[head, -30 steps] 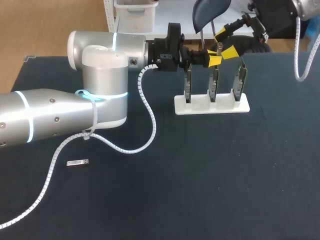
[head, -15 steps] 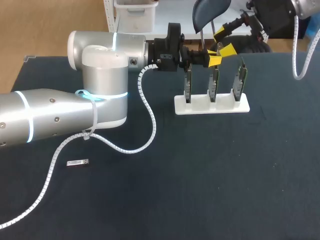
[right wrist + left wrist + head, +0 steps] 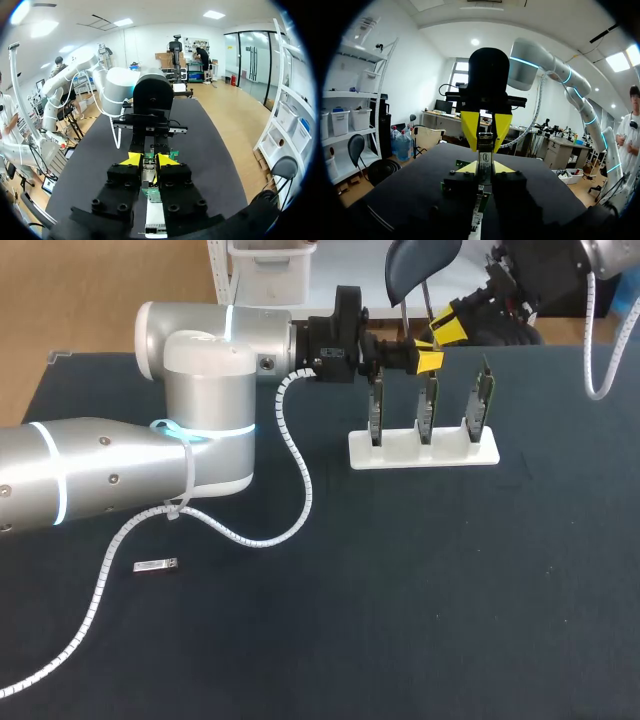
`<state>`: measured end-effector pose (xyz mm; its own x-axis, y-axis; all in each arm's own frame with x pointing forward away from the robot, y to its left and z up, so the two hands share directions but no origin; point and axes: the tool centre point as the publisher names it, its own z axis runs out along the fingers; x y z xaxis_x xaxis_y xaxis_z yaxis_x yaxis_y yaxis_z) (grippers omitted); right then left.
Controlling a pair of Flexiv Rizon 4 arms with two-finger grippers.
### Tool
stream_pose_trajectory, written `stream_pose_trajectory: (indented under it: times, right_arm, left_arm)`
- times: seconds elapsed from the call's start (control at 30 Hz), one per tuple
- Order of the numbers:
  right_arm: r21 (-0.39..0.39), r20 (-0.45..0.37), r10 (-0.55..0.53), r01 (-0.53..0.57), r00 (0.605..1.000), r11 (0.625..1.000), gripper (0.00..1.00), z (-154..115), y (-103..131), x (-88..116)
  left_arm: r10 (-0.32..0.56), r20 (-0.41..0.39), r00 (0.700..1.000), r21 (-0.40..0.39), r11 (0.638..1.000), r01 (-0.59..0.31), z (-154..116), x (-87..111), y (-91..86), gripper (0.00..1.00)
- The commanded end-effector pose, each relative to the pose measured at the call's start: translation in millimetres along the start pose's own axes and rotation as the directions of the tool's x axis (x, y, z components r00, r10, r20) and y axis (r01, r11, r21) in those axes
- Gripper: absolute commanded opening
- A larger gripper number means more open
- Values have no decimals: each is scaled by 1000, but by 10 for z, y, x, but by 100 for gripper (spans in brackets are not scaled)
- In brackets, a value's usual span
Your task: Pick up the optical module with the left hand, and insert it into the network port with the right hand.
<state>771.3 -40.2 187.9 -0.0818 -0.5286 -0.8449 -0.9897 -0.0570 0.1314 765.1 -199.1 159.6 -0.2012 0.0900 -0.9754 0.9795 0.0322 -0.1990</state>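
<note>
Handover is still under way: the right gripper [image 3: 149, 160] is closing on the optical module [image 3: 485, 157], the left gripper [image 3: 485, 169] still holds it, and the inserting is not yet done.

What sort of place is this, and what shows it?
Probably a robotics lab bench: a left arm and right arm over a dark table, a white stand of upright boards, a small module lying loose.

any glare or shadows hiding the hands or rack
Head view: even light, soft sheen on the left arm, little shadow by the white rack. Left wrist view: the right hand is backlit and dark, yellow tips clear. Right wrist view: no glare on the right hand.
</note>
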Motion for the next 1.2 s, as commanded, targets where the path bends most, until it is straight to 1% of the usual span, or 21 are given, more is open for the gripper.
stream_pose_trajectory:
  times: [0.03, 0.07, 0.1, 0.13, 0.17, 0.43, 0.67, 0.8, 0.9, 1.1, 1.2]
  right_arm:
    - [-8, 2, 1, -1, 1000, 1000, 0, 5, -44, 3]
    - [-8, 2, 1, -1, 1000, 1000, 0, 6, -45, 4]
    - [-8, 2, 2, -2, 1000, 1000, 0, 7, -45, 5]
    - [-8, 2, 2, -2, 1000, 1000, 0, 7, -46, 5]
    - [-7, 2, 3, -3, 1000, 1000, 0, 7, -46, 6]
    - [-2, 3, 5, -5, 1000, 1000, 0, -7, -50, 8]
    - [5, 3, 9, -9, 1000, 1000, 0, -20, -53, 19]
    - [8, 4, 7, -7, 1000, 1000, 0, -23, -55, 18]
    - [9, 3, 5, -5, 1000, 1000, 0, -26, -56, 18]
    - [9, 6, 5, -6, 1000, 1000, 0, -30, -54, 20]
    - [10, 6, 6, -6, 1000, 1000, 0, -33, -52, 25]
  left_arm:
    - [0, -1, 1000, 5, 1000, 0, 6, -1, 12, 0]
    - [0, -1, 1000, 5, 1000, 0, 6, -1, 12, 0]
    - [0, -1, 1000, 5, 1000, 0, 6, -1, 12, 22]
    - [0, -1, 1000, 5, 1000, 0, 6, -1, 12, 71]
    - [0, -1, 1000, 5, 1000, 0, 6, -1, 12, 100]
    - [1, 2, 1000, 7, 1000, -1, -6, -8, 12, 100]
    - [11, -28, 1000, -1, 1000, -11, -47, -32, -2, 100]
    - [2, -64, 998, -15, 1000, -3, -83, -14, -5, 100]
    - [-3, -109, 994, -31, 1000, -1, -112, 22, 7, 100]
    - [37, -171, 985, -45, 998, -45, -190, 27, 11, 100]
    - [51, -214, 976, -44, 997, -62, -222, 62, 19, 100]
